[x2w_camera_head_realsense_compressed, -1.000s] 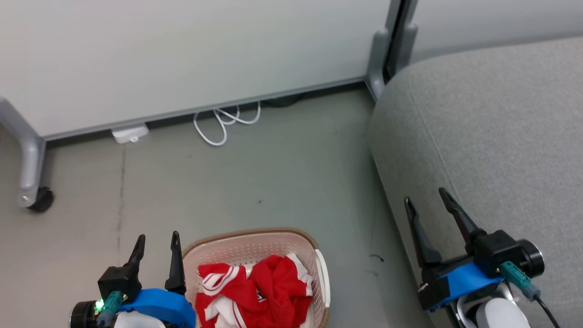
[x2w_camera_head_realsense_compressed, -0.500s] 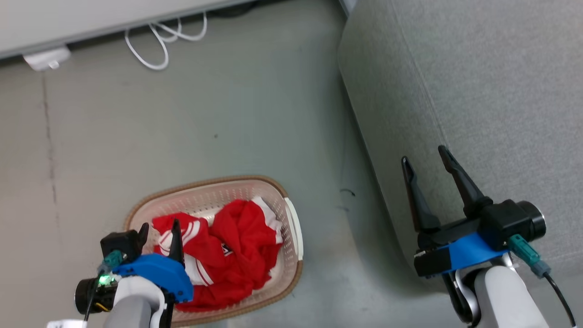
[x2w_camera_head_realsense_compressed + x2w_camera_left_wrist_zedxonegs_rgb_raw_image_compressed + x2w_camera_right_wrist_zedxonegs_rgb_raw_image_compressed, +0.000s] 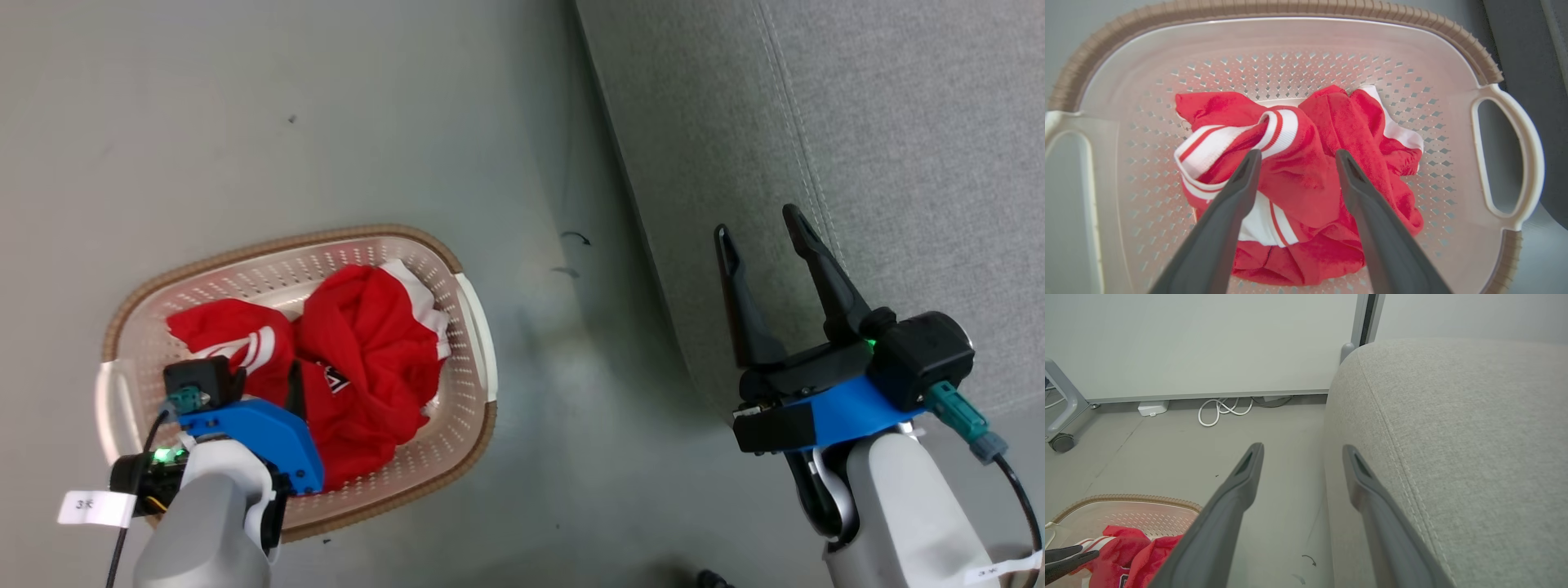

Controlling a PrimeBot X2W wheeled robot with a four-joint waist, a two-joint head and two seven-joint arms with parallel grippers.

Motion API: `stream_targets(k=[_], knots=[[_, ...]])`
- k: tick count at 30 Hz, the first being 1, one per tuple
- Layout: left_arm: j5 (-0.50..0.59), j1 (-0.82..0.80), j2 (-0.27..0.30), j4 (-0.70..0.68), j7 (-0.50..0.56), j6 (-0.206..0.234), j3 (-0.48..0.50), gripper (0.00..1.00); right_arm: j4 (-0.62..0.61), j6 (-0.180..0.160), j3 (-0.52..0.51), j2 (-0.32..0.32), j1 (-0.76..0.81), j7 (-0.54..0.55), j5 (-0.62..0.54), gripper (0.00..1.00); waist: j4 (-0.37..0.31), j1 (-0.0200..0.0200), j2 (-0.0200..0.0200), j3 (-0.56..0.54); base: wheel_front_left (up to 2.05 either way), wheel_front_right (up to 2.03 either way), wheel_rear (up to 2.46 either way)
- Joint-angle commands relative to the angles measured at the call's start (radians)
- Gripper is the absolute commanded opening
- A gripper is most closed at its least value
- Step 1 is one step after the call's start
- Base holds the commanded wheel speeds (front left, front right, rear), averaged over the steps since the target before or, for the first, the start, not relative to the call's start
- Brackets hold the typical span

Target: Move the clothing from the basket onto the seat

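Left wrist view: my left pincer hangs released over the clothing heaped in the basket. It looks soft, light and floppy, so I'd pinch the raised fold between the tips, the striped cuff at ten o'clock. The right pincer is released by the seat.

clothing: 7 o'clock part hidden under left hand and forearm, head view; lettering too small to read
basket: 7 o'clock rim covered by that forearm; cut off by right wrist view's bottom edge
seat: runs off the head view at 12 and 3 o'clock
contact: cannot tell whether left fingertips touch the clothing
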Motion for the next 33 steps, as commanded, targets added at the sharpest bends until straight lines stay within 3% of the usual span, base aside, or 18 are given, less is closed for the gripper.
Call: stream_targets(k=[1, 6, 16, 22, 29, 30, 31, 33], knots=[[-0.008, -0.035, 0.013, 0.018, -0.001, 0.006, 0.006, 1.00, -0.004, 0.000, 0.003, -0.003, -0.023, -0.007, 0.016, 1.00, -0.040, -0.0003, 0.0000, 0.052, 0.00, 0.00, 0.00], [-0.028, -0.074, 0.026, 0.063, 0.000, 0.018, 0.021, 1.00, -0.024, 0.000, 0.002, -0.003, -0.029, -0.007, 0.035, 1.00, -0.063, -0.0003, 0.0000, 0.095, 0.00, 0.00, 0.00], [-0.057, -0.159, 0.034, 0.149, 0.029, 0.112, 0.049, 1.00, -0.047, 0.000, 0.017, -0.003, -0.035, -0.007, 0.068, 1.00, -0.076, -0.0003, 0.0000, 0.163, 0.00, 0.00, 0.00], [-0.106, -0.188, 0.018, 0.186, 0.067, 0.120, 0.084, 1.00, -0.052, 0.000, 0.019, -0.003, -0.040, -0.007, 0.075, 1.00, -0.074, -0.0003, 0.0000, 0.184, 0.00, 0.00, 0.00], [-0.078, -0.205, 0.028, 0.215, 0.127, 0.139, 0.042, 1.00, -0.059, 0.000, 0.025, -0.003, -0.042, -0.007, 0.078, 1.00, -0.071, -0.0003, 0.0000, 0.201, 0.00, 0.00, 0.00], [-0.072, -0.208, 0.030, 0.218, 0.130, 0.140, 0.035, 0.87, -0.060, 0.000, 0.025, -0.003, -0.041, -0.007, 0.078, 1.00, -0.071, -0.0003, 0.0000, 0.202, 0.00, 0.00, 0.00], [-0.067, -0.210, 0.031, 0.219, 0.133, 0.142, 0.028, 0.61, -0.060, 0.000, 0.024, -0.003, -0.041, -0.007, 0.078, 1.00, -0.070, -0.0003, 0.0000, 0.203, 0.00, 0.00, 0.00], [-0.065, -0.211, 0.031, 0.223, 0.135, 0.141, 0.021, 0.20, -0.059, 0.000, 0.022, -0.003, -0.040, -0.007, 0.074, 1.00, -0.069, -0.0003, 0.0000, 0.203, 0.00, 0.00, 0.00]])
